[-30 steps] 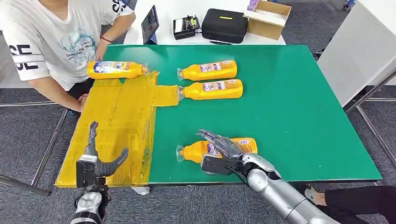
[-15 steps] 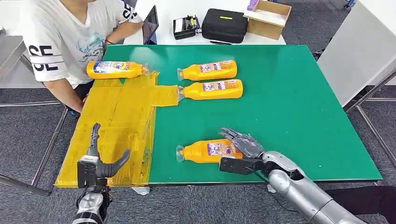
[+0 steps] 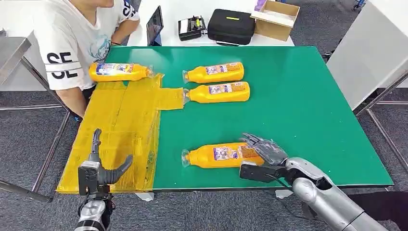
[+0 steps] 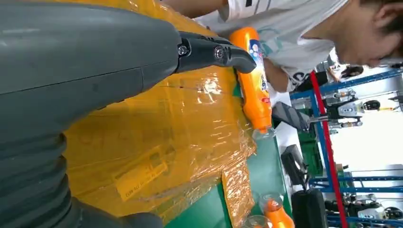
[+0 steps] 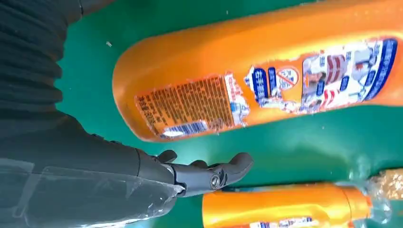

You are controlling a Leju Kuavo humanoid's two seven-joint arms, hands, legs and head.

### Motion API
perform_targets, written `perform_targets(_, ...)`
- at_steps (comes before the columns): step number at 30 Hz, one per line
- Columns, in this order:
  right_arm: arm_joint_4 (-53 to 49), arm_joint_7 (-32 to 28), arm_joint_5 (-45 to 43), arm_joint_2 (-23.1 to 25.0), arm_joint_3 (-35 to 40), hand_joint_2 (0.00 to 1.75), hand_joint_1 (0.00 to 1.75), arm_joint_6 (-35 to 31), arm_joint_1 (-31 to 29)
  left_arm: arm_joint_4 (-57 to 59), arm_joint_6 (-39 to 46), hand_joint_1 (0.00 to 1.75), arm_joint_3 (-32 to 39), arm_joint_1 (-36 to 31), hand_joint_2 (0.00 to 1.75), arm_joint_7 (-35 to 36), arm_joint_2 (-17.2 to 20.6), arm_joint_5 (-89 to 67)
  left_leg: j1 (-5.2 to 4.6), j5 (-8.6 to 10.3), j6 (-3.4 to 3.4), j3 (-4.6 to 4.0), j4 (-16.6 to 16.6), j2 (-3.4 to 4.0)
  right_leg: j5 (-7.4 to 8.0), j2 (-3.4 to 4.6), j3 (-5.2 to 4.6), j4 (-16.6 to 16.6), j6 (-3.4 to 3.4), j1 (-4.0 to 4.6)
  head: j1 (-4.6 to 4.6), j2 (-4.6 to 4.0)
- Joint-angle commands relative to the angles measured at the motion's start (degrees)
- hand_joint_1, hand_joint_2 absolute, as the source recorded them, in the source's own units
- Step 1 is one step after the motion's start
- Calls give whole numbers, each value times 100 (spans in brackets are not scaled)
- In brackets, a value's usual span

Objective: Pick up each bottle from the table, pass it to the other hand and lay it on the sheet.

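Note:
An orange bottle (image 3: 219,156) lies on its side near the front edge of the green table (image 3: 308,110), cap pointing left. My right hand (image 3: 263,153) hovers open at its base end, fingers spread and not holding it; the right wrist view shows the same bottle (image 5: 266,90) with the fingers (image 5: 209,175) apart from it. Two more bottles (image 3: 214,72) (image 3: 219,92) lie side by side mid-table. Another bottle (image 3: 118,71) lies at the far edge of the yellow sheet (image 3: 120,125). My left hand (image 3: 98,166) is open over the sheet's near corner, holding nothing.
A person in a white T-shirt (image 3: 72,43) stands at the table's far left, beside the sheet. Behind the table are a black case (image 3: 231,25), a cardboard box (image 3: 275,18) and a tablet (image 3: 154,25). A white panel (image 3: 370,53) stands to the right.
My right hand has slid to the right, from over the near bottle's body to its base end. The person has shifted sideways. My left hand has hardly moved.

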Motion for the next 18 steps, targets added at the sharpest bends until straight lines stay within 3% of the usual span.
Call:
perform_targets(1, 714, 26, -190, 170, 527, 175, 0, 403, -712, 612, -76, 0, -2, -378, 175, 9, -91, 99, 7, -11, -1, 24, 1, 19, -5, 8, 24, -5, -23, 12, 0, 0)
perform_targets(18, 1371, 166, 30, 672, 689, 175, 0, -15, -957, 752, -121, 0, -2, -395, 175, -69, -123, 162, 7, -8, -1, 25, -2, 21, -2, 11, 24, -7, -22, 12, 0, 0)
